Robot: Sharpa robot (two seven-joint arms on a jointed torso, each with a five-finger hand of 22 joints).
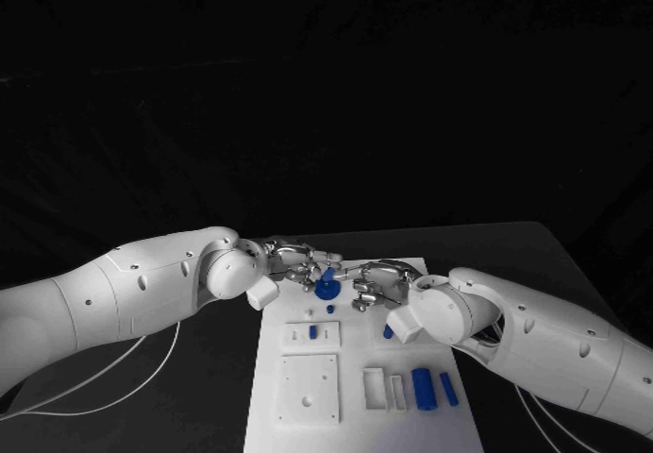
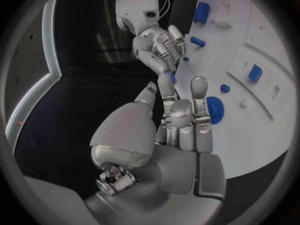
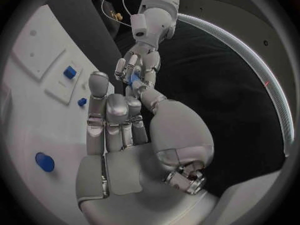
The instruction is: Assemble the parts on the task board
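- I have both hands meeting over the far end of the task board (image 1: 273, 420), which lies on the black table (image 1: 544, 274).
- My left hand (image 1: 293, 262) reaches in from its side with its fingers pointed toward the right hand (image 1: 378, 283); the fingertips of the two nearly meet.
- In the right wrist view a small blue part (image 3: 132, 79) sits between the left hand's fingertips, right at the tip of my right hand's fingers. In the left wrist view the same small blue piece (image 2: 171, 76) shows where the two sets of fingers come together.
- From these views I read the left hand as pinching that small part. Whether the right hand also grips it or only touches it I cannot tell; its fingers are bent and nearly closed.
- A blue round part (image 1: 326, 286) stands on the board just below and between the two hands. The left wrist view shows it as a blue disc (image 2: 214, 109) right beside my left fingertips.
- Nearer to me than the right hand, two blue bars (image 1: 433, 388) lie side by side on the board beside white slotted blocks (image 1: 379, 390).
- Nearer to me than the left hand sits a white square plate (image 1: 308, 389), and between it and the hand a smaller plate carries a short blue peg (image 1: 313, 331).
- Another blue piece (image 1: 388, 332) lies just under my right wrist.
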